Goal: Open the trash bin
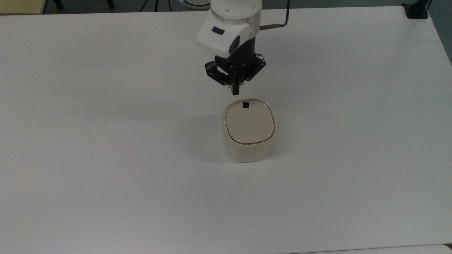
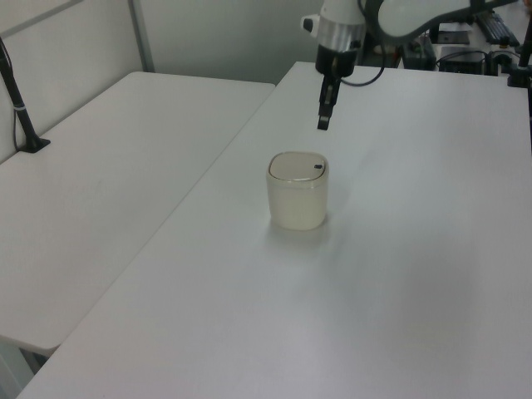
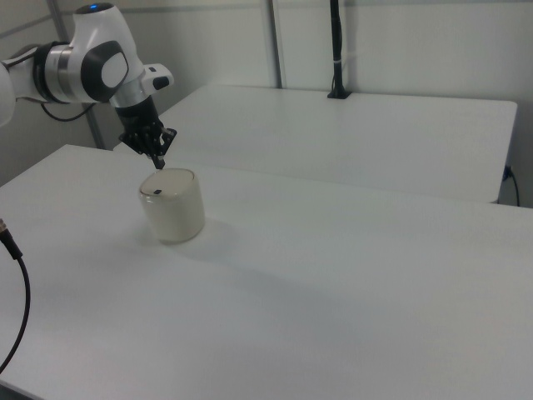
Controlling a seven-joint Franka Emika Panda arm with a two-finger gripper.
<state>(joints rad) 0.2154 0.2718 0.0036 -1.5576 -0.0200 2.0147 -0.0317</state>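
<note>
place: lab | cues: white tables [image 2: 125, 166]; clamped camera pole [image 3: 336, 50]; partition walls [image 2: 241, 33]

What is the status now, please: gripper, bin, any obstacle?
Gripper shut, hovering above the black button, no contact. Small cream-beige plastic trash bin upright on white table, lid closed. Nothing in the way.

I see my arm [image 1: 233, 21] reaching down from the top view's upper edge, wrist bent, tool [image 1: 235, 92] pointing straight down, its fingers pressed together.

Bright, even light — soft shadows, slight haze.
</note>
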